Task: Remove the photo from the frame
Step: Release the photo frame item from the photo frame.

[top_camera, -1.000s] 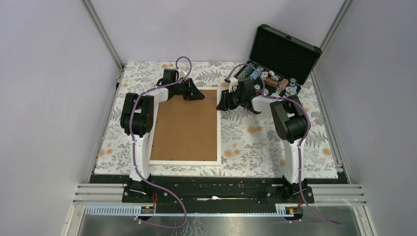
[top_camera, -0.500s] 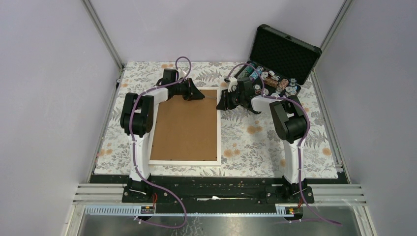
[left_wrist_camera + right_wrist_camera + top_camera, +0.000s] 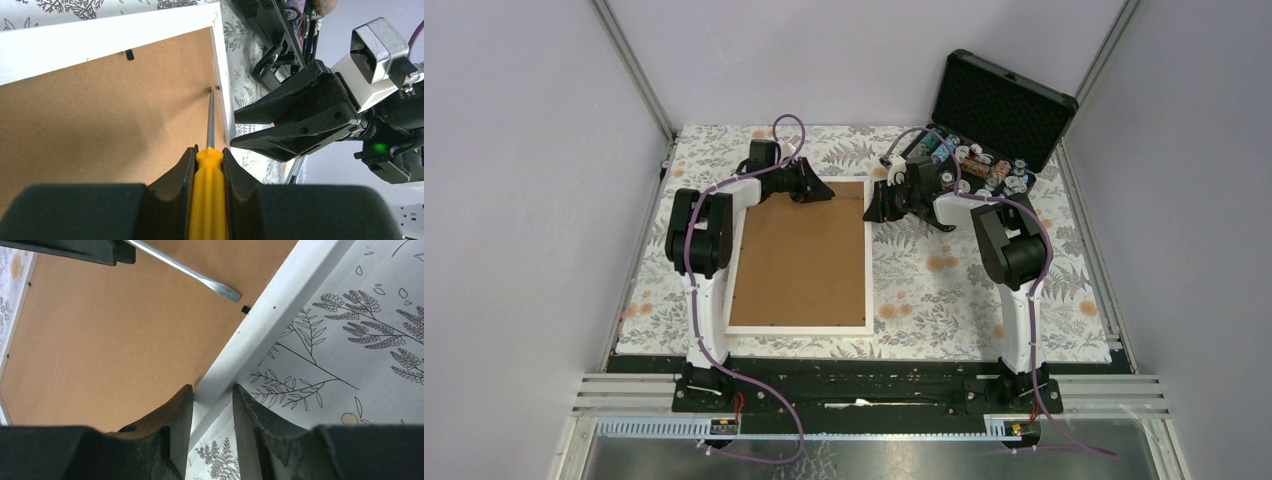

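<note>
The frame [image 3: 799,328] lies face down on the floral cloth, its brown backing board [image 3: 799,255] up; the photo is hidden beneath it. My left gripper [image 3: 821,192] sits over the frame's far edge, shut on a yellow-handled screwdriver [image 3: 207,200]. The flat tip [image 3: 220,289] hovers just above the board by a small black tab [image 3: 245,309] on the right rail. My right gripper [image 3: 212,390] straddles that white rail [image 3: 280,295] near the far right corner, one finger over the board, one over the cloth, still part open. It shows in the left wrist view [image 3: 233,131] too.
An open black foam-lined case of poker chips [image 3: 999,110] stands at the back right, just behind the right arm. Another black tab [image 3: 129,53] sits on the frame's far rail. The floral cloth [image 3: 944,290] covers the table; grey walls enclose it on three sides.
My left gripper has shifted slightly left and away with the screwdriver, drawing the tip back from the right rail. The right gripper and the frame have stayed put.
</note>
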`<state>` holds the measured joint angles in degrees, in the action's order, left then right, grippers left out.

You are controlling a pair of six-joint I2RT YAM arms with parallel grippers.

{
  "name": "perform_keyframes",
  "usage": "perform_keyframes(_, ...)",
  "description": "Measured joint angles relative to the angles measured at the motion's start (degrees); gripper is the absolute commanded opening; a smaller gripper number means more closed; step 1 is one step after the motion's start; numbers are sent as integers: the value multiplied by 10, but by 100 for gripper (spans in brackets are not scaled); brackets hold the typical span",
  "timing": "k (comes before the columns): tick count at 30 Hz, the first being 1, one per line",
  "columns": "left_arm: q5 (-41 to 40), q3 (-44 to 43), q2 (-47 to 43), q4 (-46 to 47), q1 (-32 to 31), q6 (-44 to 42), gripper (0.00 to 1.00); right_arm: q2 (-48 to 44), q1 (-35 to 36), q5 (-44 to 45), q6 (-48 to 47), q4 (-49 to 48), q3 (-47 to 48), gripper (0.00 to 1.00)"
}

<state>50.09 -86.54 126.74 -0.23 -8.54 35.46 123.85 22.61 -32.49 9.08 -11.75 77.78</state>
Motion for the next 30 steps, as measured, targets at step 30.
perform_keyframes(30, -64, -63, 0, -87, -34, -22, 0, 8, 1, 2, 2, 19, 20, 34)
